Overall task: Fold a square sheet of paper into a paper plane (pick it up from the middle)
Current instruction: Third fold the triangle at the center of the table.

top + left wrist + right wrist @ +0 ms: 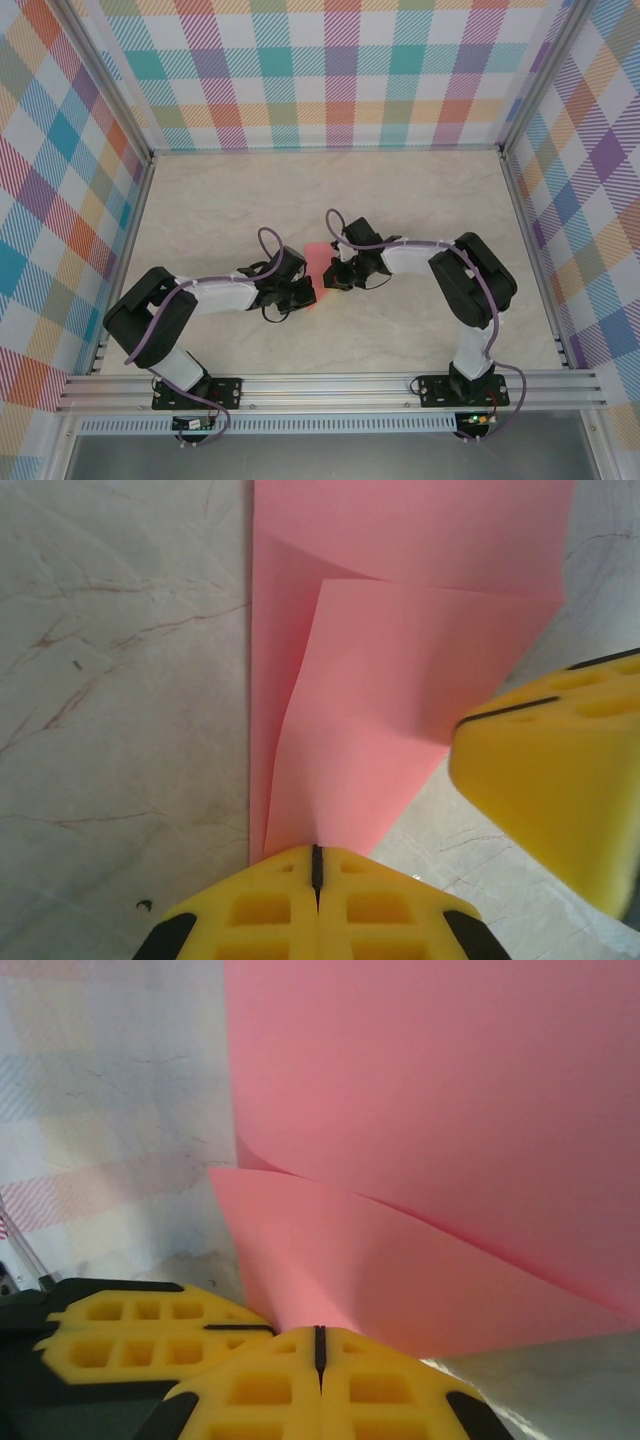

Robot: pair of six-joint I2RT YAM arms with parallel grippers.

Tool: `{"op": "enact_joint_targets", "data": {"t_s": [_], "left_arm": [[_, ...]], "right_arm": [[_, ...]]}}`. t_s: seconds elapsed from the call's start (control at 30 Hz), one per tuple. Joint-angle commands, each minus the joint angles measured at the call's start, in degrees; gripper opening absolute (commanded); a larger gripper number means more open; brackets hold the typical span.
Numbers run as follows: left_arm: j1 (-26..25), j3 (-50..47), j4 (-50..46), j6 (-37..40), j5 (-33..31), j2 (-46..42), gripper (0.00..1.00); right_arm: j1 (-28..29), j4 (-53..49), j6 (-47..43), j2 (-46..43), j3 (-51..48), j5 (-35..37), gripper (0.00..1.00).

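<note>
Meeting at the middle of the pale table (420, 200), both arms pinch one salmon-pink square sheet of paper (313, 255). The left gripper (316, 865) sits at the sheet's 7 o'clock, jaws clenched on its near edge. The partly folded sheet runs away from it toward 12 o'clock. The right gripper (318, 1345), at 3 o'clock, is likewise clamped on a curling flap. Neither arm is nearer — the next crease likely needs both.
</note>
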Motion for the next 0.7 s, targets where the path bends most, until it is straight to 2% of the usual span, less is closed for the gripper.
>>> {"op": "enact_joint_targets", "data": {"t_s": [0.0,0.2,0.4,0.67], "left_arm": [[-0.9,-1.2,-8.6,1.1,-1.8,2.5,0.0],[-0.9,-1.5,-9.6,1.1,-1.9,2.5,0.0],[-0.9,-2.1,-9.4,0.9,-2.1,2.3,0.0],[-0.9,-1.3,-9.0,1.6,-1.8,2.0,0.0]], "right_arm": [[0.3,0.0,-1.3,2.6,2.2,-0.7,0.0],[-0.2,-3.0,-3.6,3.7,3.3,4.0,0.0],[-5.2,-3.4,-5.0,3.0,1.4,6.0,0.0],[-7.9,-6.2,-5.3,-2.0,1.7,11.1,0.0]]}}
